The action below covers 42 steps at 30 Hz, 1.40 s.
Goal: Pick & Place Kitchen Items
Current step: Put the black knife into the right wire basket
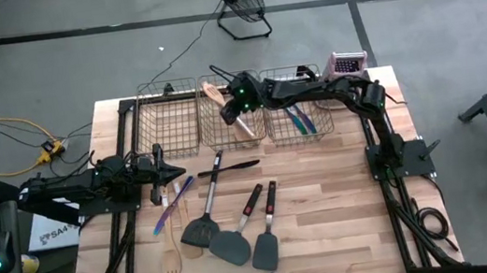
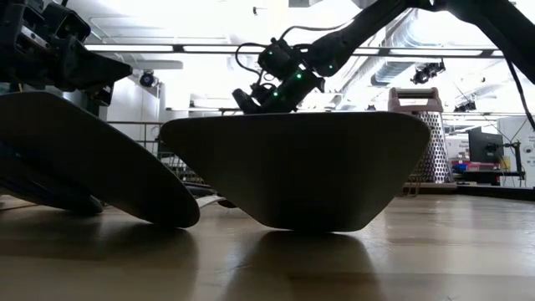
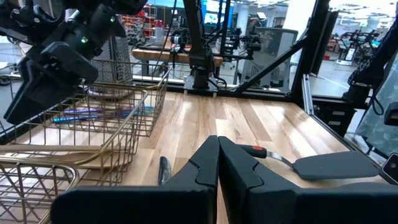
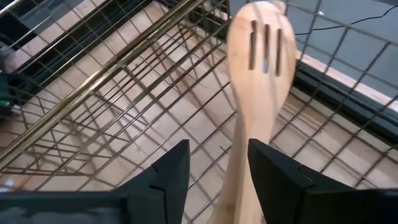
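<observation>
A pale wooden slotted spoon (image 4: 261, 50) lies in the middle wire basket (image 1: 238, 132), its head toward the basket's far rim; it also shows in the high view (image 1: 217, 97). My right gripper (image 4: 217, 168) hangs open over the spoon's handle, a finger on either side, above that basket (image 1: 228, 108). My left gripper (image 1: 176, 172) is shut and empty, well above the table's left part, near the left basket (image 3: 217, 165). Several utensils lie on the table: three dark grey spatulas (image 1: 232, 246), a wooden fork (image 1: 172, 259) and a blue-purple piece (image 1: 172, 202).
The left basket (image 1: 170, 118) shows nothing inside; the right basket (image 1: 303, 86) holds blue utensils (image 1: 303, 119). A metal grater (image 1: 347, 64) stands at the far right. A black tool (image 1: 229, 168) lies mid-table. Spatula heads (image 2: 301, 167) block the low view.
</observation>
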### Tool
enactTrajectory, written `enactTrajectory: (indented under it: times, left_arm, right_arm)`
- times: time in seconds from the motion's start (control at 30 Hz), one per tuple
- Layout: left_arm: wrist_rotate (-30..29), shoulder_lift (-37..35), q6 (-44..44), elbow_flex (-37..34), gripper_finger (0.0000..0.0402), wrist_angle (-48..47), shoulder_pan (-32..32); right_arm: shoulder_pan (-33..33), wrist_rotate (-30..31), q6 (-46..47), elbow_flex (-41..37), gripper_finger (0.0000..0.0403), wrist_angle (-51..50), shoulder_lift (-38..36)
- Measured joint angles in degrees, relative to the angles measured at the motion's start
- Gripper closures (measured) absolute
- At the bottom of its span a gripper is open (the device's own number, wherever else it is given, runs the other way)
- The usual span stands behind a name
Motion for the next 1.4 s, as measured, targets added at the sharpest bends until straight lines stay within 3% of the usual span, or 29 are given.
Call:
enactTrajectory:
  times: [0.9,1.4]
  left_arm:
    - [0.00,0.01,0.01,-0.01,0.0398,0.01,-0.01]
    - [0.01,-0.01,0.01,0.01,0.0398,0.01,-0.01]
  right_arm:
    - [2.95,-0.03,-6.68,0.03,0.0239,-6.83,-8.94]
    - [7.29,-0.06,-12.51,0.07,0.0239,-22.68,-17.20]
